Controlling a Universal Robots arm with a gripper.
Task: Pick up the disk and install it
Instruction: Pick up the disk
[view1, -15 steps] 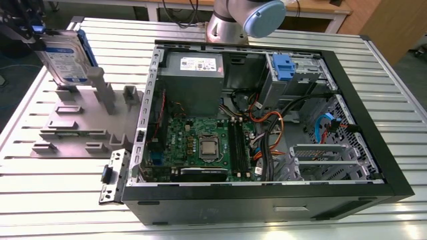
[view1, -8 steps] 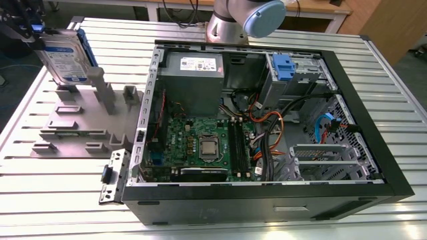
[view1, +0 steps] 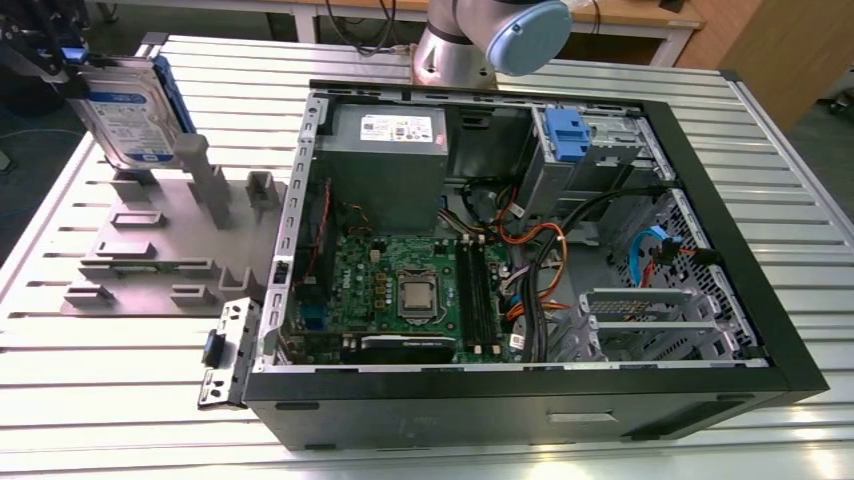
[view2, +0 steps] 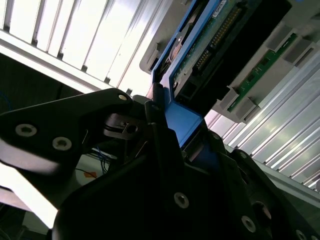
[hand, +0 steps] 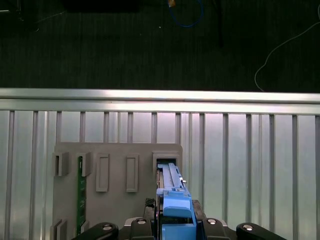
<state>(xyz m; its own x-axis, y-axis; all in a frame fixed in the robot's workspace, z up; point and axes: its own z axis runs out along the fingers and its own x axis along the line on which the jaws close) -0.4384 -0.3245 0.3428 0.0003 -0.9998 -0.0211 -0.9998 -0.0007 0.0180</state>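
Note:
The disk (view1: 131, 115) stands upright on edge at the exterior view's far left, its white-and-blue label facing the camera and blue rails along its sides. Its lower end is at a slot of the grey holder fixture (view1: 147, 250); I cannot tell whether it still sits in the slot. My gripper (view1: 63, 68) is shut on the disk's upper end. In both wrist views the black fingers (view2: 150, 112) clamp the blue end tab (hand: 176, 212). The disk's circuit-board side (view2: 215, 30) runs away from the gripper (view2: 172, 122) toward the fixture slot (hand: 167, 164).
An open computer case (view1: 747, 250) lies on the slatted aluminium table (view1: 107, 400), with a grey power-supply box (view1: 387, 150), motherboard (view1: 400, 290), cables and a blue caddy (view1: 567, 135) inside. A green memory stick (hand: 79, 195) stands in the fixture. The arm's base (view1: 487, 40) is behind the case.

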